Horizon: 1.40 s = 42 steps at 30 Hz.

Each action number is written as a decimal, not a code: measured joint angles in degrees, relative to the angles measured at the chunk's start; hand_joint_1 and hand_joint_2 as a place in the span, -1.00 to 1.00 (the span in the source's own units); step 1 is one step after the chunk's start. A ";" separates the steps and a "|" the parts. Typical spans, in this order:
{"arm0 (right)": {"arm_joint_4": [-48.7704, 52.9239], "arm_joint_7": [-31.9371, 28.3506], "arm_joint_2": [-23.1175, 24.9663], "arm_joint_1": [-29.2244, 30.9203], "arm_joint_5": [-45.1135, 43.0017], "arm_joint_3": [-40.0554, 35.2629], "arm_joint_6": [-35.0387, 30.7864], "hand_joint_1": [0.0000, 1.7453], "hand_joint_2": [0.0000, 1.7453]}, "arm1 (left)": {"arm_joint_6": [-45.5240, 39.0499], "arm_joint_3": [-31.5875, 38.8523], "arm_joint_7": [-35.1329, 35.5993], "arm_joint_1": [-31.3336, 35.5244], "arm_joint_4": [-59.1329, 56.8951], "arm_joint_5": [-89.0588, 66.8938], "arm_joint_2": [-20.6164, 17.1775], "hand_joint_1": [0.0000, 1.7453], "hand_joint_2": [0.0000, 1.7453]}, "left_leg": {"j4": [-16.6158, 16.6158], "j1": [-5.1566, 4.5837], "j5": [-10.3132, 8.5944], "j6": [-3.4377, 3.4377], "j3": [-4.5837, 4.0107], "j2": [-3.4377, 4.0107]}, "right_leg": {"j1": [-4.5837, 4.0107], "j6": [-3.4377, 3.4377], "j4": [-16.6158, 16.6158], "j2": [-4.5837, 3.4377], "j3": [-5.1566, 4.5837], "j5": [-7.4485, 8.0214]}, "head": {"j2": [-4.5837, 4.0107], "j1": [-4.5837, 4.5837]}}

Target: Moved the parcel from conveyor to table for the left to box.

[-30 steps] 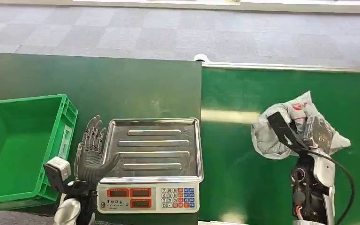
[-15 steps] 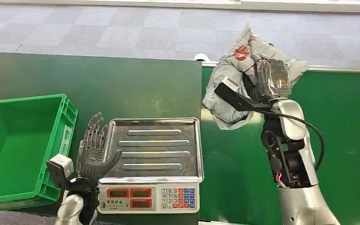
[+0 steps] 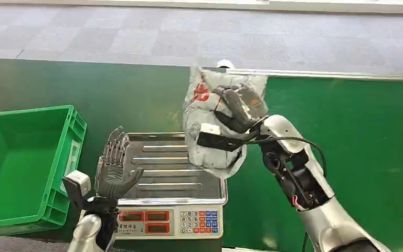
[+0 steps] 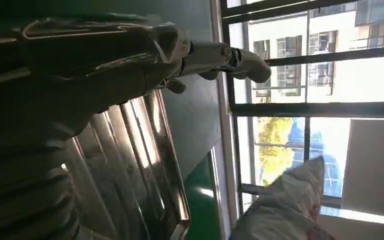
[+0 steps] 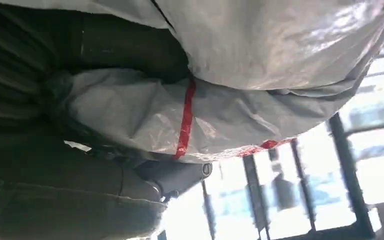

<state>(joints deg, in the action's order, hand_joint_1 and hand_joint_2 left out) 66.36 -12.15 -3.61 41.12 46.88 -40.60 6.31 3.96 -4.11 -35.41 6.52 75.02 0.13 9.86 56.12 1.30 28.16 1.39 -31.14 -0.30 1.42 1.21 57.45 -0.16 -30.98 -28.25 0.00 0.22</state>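
Note:
My right hand (image 3: 240,107) grips a grey plastic parcel (image 3: 205,126) with red markings and holds it in the air above the right part of the scale's steel tray (image 3: 157,165). From the right wrist, the parcel (image 5: 240,95) shows as crinkled grey film with a red stripe, pressed against my hand (image 5: 55,170). My left hand (image 3: 114,169) stands upright with fingers spread beside the tray's left edge, holding nothing. In the left wrist view the left hand (image 4: 105,65) lies over the tray (image 4: 135,170), with the parcel (image 4: 285,210) beyond it.
An electronic scale (image 3: 165,221) with a keypad sits at the table's front edge. A green plastic crate (image 3: 18,163) stands on the dark table (image 3: 110,94) at the left. The green conveyor belt (image 3: 346,131) runs along the right.
My right arm lifted the parcel off the conveyor and swung it left, from the belt to above the scale tray. My left hand shifted slightly right, still spread.

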 measured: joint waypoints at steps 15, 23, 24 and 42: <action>-12.22 -1.18 1.73 2.97 -13.96 -20.36 3.81 -0.64 1.00 | -1.62 -2.12 0.61 2.54 -2.41 1.51 -0.85 -1.00 1.00 | 0.04 -0.02 0.00 0.00 -0.04 -0.02 | 0.03 0.01 -0.01 0.01 -0.04 0.00 | 0.00 0.00; -13.77 1.18 1.01 3.64 -12.93 -21.94 -0.66 -1.00 1.00 | -2.36 -2.67 0.74 2.10 -2.41 1.68 -1.12 -1.00 1.00 | 0.03 -0.02 -0.01 0.00 -0.03 -0.02 | 0.02 0.00 -0.01 0.01 -0.03 0.00 | 0.00 0.00; -13.78 1.35 0.92 3.64 -12.91 -21.94 -1.04 -1.00 1.00 | -2.49 -2.71 0.74 2.01 -2.41 1.68 -1.16 -1.00 1.00 | 0.03 -0.02 -0.01 0.00 -0.03 -0.02 | 0.03 0.01 -0.01 0.01 -0.03 0.00 | 0.00 0.00; -11.55 -4.34 -0.22 2.59 -18.30 -18.18 -6.63 -1.00 1.00 | -2.80 -3.15 0.74 2.00 -2.43 1.92 -1.55 -1.00 1.00 | 0.04 -0.02 -0.02 -0.01 -0.02 -0.01 | 0.03 0.01 -0.01 0.00 -0.05 0.01 | 0.00 -0.02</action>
<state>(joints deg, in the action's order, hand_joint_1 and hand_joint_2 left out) 54.81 -16.49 -3.82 43.72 28.58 -58.78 -0.33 1.16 -7.26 -34.66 8.53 72.59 2.05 8.31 56.16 1.29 28.15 1.38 -31.16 -0.31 1.45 1.21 57.44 -0.16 -31.02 -28.24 0.00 0.20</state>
